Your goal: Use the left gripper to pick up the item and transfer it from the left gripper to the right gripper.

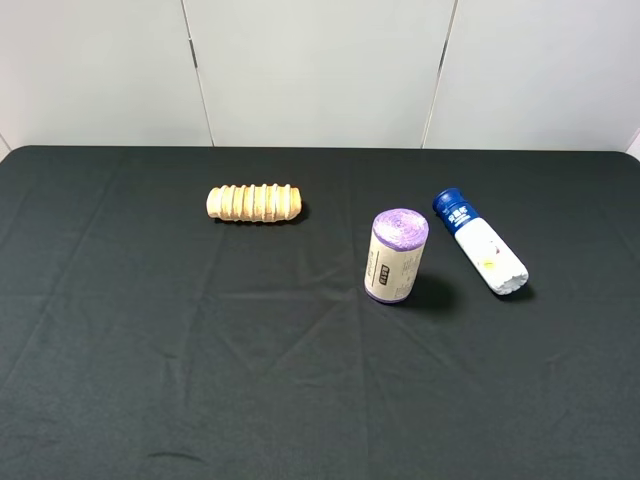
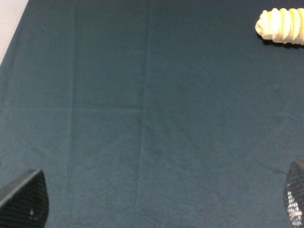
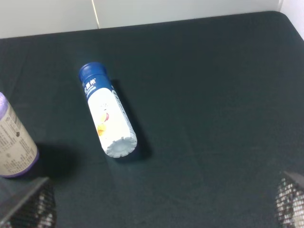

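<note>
The item, a white bottle [image 1: 480, 243] with a blue cap, lies on its side on the black cloth at the right of the exterior high view, cap pointing to the back left. It also shows in the right wrist view [image 3: 107, 116], ahead of my right gripper [image 3: 159, 206], which is open and empty, well short of it. My left gripper [image 2: 159, 202] is open and empty over bare cloth, with only its fingertips [image 2: 26, 199] showing. The bottle is out of the left wrist view. Neither gripper shows in the exterior high view.
A purple-topped cream roll [image 1: 395, 255] stands upright just left of the bottle, also in the right wrist view [image 3: 13, 142]. A ridged tan bread-like log [image 1: 254, 202] lies at the back left, also in the left wrist view [image 2: 281, 26]. The black cloth [image 1: 200, 380] covers the table.
</note>
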Motion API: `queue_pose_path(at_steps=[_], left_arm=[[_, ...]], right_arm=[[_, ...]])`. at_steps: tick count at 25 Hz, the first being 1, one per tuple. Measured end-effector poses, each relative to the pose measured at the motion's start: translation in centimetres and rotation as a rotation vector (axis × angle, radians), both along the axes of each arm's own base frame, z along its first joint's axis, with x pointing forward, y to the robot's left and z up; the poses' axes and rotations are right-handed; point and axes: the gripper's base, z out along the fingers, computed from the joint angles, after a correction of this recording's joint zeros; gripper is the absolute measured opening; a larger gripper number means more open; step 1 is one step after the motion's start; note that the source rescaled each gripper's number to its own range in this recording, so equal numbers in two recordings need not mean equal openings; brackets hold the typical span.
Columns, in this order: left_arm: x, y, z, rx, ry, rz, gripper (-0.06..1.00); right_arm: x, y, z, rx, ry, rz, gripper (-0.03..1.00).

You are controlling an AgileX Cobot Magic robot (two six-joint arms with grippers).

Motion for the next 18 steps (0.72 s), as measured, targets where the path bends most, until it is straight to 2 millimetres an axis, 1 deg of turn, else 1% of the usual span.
queue_pose_path(at_steps=[18], left_arm=[[0.00, 0.00, 0.00, 0.000, 0.000, 0.000, 1.00]], right_arm=[[0.00, 0.00, 0.00, 0.000, 0.000, 0.000, 1.00]])
